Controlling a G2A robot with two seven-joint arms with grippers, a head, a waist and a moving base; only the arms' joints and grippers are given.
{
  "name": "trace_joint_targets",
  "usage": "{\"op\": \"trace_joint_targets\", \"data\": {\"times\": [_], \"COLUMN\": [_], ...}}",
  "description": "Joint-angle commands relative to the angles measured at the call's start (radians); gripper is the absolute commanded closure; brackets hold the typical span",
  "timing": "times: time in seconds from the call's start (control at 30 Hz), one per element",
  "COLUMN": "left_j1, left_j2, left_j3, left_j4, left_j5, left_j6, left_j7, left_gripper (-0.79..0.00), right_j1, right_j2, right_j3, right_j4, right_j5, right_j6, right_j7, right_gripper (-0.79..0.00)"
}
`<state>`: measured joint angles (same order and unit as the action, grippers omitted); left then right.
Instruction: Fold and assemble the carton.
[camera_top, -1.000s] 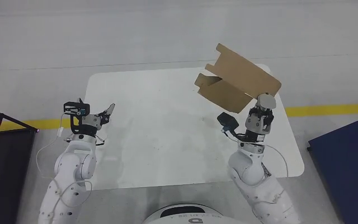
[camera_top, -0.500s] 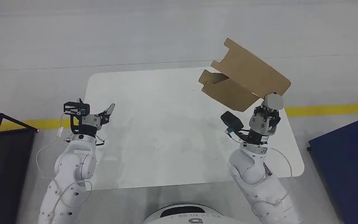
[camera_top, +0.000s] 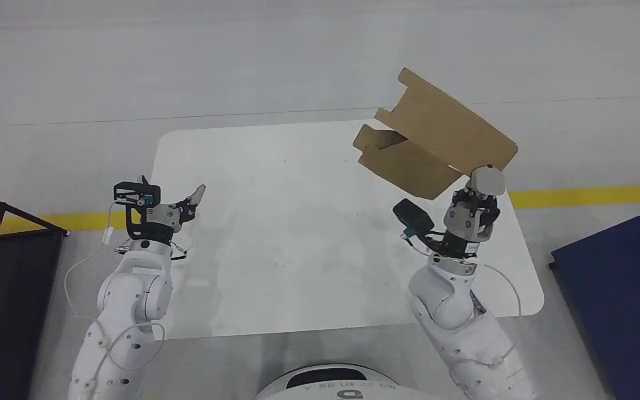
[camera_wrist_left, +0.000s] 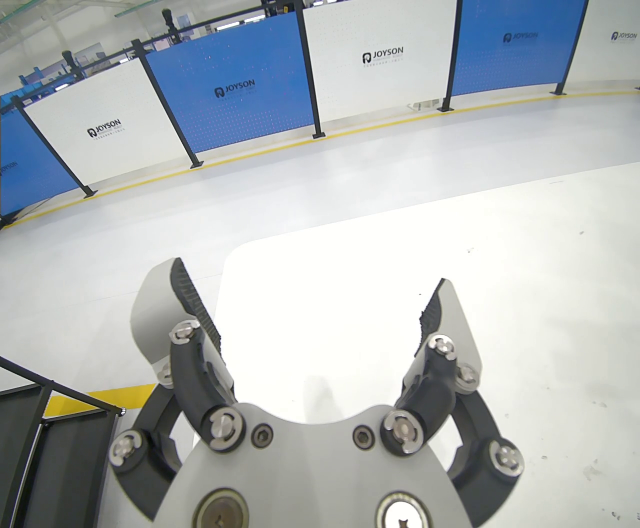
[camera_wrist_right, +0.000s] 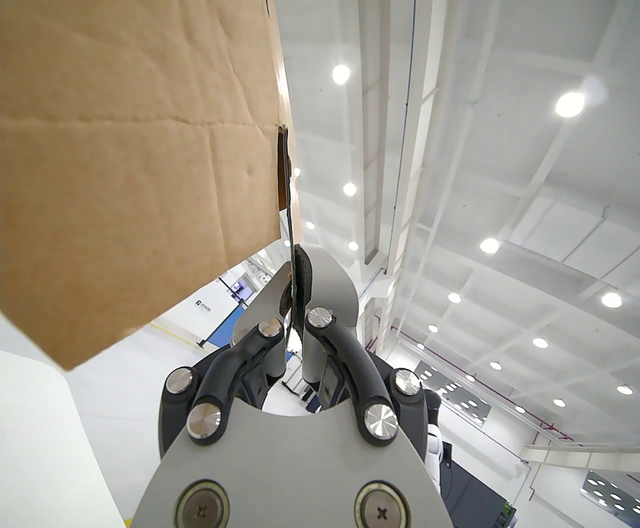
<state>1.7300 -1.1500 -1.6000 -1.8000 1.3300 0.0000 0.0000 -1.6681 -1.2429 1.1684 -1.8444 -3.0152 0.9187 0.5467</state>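
I see right gripper (camera_wrist_right: 296, 270) clamped on carton (camera_top: 440, 140) edge — partly opened carton held tilted above table's (camera_top: 280, 250) far right corner. Left gripper (camera_wrist_left: 308, 280) spread apart over table's left edge.

The carton (camera_top: 450, 130) is plain brown cardboard, the table (camera_top: 270, 250) white. The left hand (camera_wrist_left: 308, 280) and right hand (camera_wrist_right: 295, 265) are silver-grey and black.

White table (camera_top: 300, 230), rounded corners
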Motion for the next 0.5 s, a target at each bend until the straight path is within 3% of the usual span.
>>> {"op": "trace_joint_targets", "data": {"times": [0.0,0.1,0.2,0.47], "left_j1": [0.0,0.0,0.0,0.0], "left_j2": [0.0,0.0,0.0,0.0], "left_j3": [0.0,0.0,0.0,0.0], "left_j4": [0.0,0.0,0.0,0.0], "left_j5": [0.0,0.0,0.0,0.0], "left_j6": [0.0,0.0,0.0,0.0], "left_j7": [0.0,0.0,0.0,0.0], "left_gripper": [-0.785,-0.785,-0.785,-0.785], "right_j1": [0.008,0.033,0.05,0.087], "right_j2": [0.001,0.004,0.0,-0.004], "right_j3": [-0.026,-0.013,-0.042,-0.075], "right_j4": [-0.018,0.0,-0.04,-0.091], "right_j5": [0.189,0.294,0.518,1.307], "right_j6": [-0.068,-0.195,-0.292,-0.801], "right_j7": [-0.066,-0.145,-0.231,-0.589], "right_gripper": [0.0,0.0,0.0,0.0]}}
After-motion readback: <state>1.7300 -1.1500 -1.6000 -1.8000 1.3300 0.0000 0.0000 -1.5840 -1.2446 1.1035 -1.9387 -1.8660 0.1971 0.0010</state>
